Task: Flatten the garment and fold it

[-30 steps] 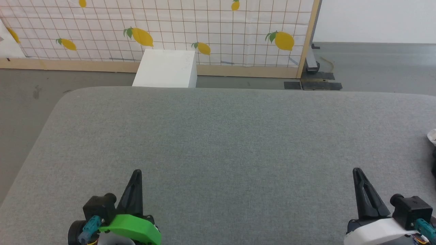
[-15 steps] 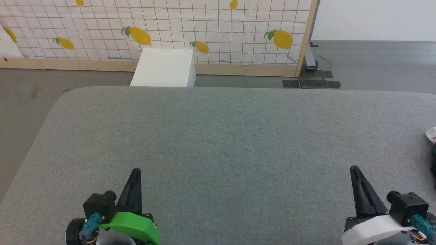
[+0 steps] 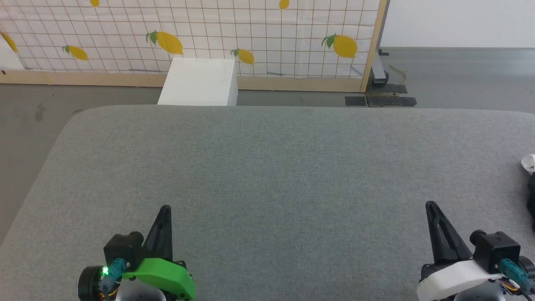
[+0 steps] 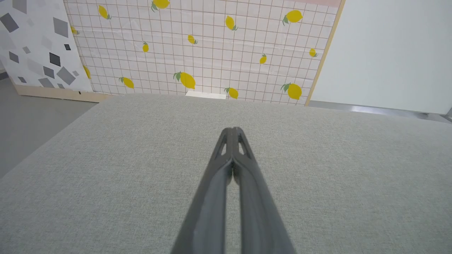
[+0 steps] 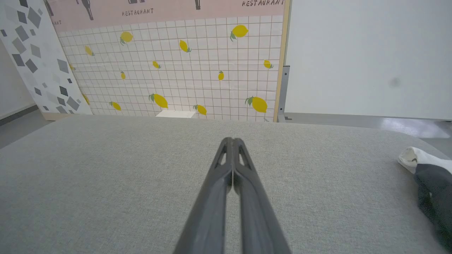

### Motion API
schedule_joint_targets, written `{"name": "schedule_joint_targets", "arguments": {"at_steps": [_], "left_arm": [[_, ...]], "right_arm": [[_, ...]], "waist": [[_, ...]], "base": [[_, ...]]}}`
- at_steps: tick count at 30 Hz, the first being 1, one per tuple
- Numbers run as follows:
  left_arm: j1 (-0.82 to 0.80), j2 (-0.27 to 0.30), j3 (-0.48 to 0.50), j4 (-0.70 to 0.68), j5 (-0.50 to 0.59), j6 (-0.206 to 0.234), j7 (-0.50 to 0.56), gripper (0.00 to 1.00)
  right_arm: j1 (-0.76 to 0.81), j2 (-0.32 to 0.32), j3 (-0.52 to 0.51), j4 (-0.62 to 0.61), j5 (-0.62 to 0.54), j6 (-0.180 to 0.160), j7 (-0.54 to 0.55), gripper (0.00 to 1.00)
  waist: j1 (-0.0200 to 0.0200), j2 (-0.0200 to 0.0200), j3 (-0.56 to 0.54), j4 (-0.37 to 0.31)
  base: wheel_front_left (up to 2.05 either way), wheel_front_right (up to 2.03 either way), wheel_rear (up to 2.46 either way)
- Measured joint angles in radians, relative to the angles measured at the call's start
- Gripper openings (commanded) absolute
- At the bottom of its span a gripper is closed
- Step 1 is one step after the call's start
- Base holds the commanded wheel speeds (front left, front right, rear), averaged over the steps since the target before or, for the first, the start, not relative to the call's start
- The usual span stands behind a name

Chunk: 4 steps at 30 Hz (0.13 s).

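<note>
nothing of the task is done yet, as we judge it. the garment (image 5: 434, 190) lies bunched at the right edge of the bench (image 3: 267, 167). only a white fold and a black part of it show, and the frame cuts off the rest. it is neither spread nor folded, and no gripper touches it.

the left gripper (image 3: 166, 207) sits over the front-left of the bench, its fingers (image 4: 254, 204) pressed together and holding nothing. the right gripper (image 3: 430, 203) sits over the front-right, likewise closed tight and empty. the garment is near it but apart, further toward the right edge.

we reckon everything is left to do: reach the garment, bring it to the open middle of the bench, lay it flat, then fold it.

the bench is covered in grey woven cloth with a fine, matte grain, and its far-left corner is rounded. it looks padded, so we expect the garment to drag on it rather than slide. the garment looks like soft, limp knit, crumpled into a lump with no clear outline. the fingers are long and dark, tapering to thin tips, with slotted openings near the ends.
</note>
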Motion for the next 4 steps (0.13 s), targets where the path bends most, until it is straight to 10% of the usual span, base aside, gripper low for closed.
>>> {"name": "schedule_joint_targets", "arguments": {"at_steps": [4], "left_arm": [[0.0,0.0,0.002,-0.008,0.01,0.004,0.009,0.0]], "right_arm": [[-0.006,0.0,0.002,0.0,-0.009,0.0,0.007,0.0]], "waist": [[0.0,0.0,0.002,-0.002]], "base": [[0.0,0.0,0.0]]}}
